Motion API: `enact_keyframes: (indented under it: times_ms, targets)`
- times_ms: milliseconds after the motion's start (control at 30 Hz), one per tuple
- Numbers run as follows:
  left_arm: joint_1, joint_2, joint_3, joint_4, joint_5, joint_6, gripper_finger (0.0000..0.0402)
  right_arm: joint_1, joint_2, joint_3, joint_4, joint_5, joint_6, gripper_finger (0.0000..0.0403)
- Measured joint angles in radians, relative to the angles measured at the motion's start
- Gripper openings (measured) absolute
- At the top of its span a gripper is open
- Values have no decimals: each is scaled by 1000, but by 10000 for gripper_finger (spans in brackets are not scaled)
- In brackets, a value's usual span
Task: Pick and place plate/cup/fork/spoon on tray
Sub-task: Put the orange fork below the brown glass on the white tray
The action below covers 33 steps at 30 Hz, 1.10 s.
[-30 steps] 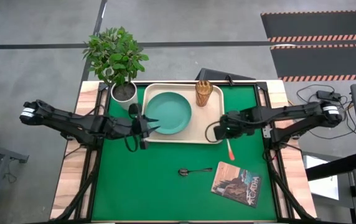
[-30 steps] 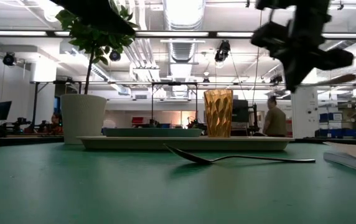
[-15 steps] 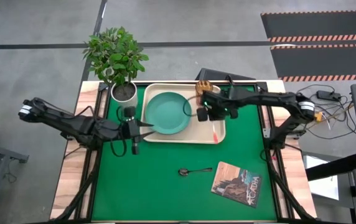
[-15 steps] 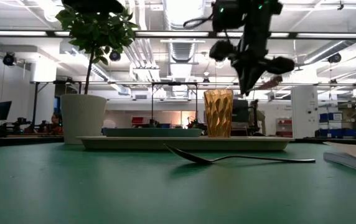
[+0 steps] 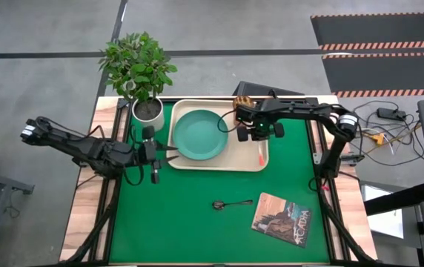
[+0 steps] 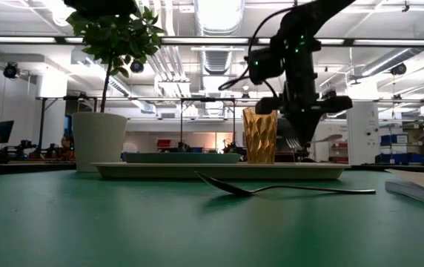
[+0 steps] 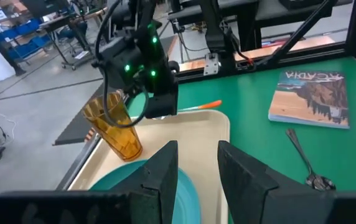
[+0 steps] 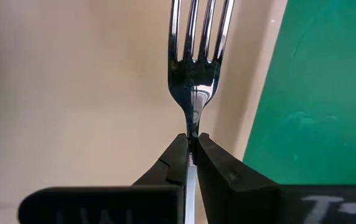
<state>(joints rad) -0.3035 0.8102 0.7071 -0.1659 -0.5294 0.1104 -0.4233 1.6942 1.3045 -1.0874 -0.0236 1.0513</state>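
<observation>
The cream tray (image 5: 219, 167) lies at the table's far middle. The teal plate (image 5: 201, 133) lies on it, and the amber cup (image 5: 242, 109) stands upright in its far right corner. My right gripper (image 5: 256, 133) is low over the tray's right part, beside the cup, shut on the fork (image 8: 193, 37). The fork's orange handle (image 5: 262, 155) points toward the near edge. The dark spoon (image 5: 232, 203) lies on the green mat nearer me. My left gripper (image 5: 171, 151) is open and empty at the tray's left rim. My right gripper pinches the fork's metal neck (image 8: 193, 121), just behind the tines, between its two fingertips (image 8: 177, 155). The fingers come from above, pointing down, and lie across the fork. The fork is about level, its tines toward the far edge over the tray floor. Whether it rests on the tray I cannot tell.
A white pot (image 5: 148, 110) with a leafy plant stands off the tray's far left corner. A brown-covered book (image 5: 282, 219) lies at the near right, beside the spoon. Bare green mat stretches across the near half.
My right gripper has carried the fork from over the mat by the tray's near right corner toward the far edge and over the tray, then come down low beside the cup. My left gripper has drawn back toward the table's left edge, away from the plate.
</observation>
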Motion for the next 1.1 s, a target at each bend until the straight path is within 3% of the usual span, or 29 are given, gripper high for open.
enact_keyframes:
  times_ms: [467,1100]
  targets:
    - [0,16,0,0,0,1,96,-3,44,-7,81,21,-31,13]
    - [0,14,0,0,-1,1,96,2,43,-151,235,53,-5,13]
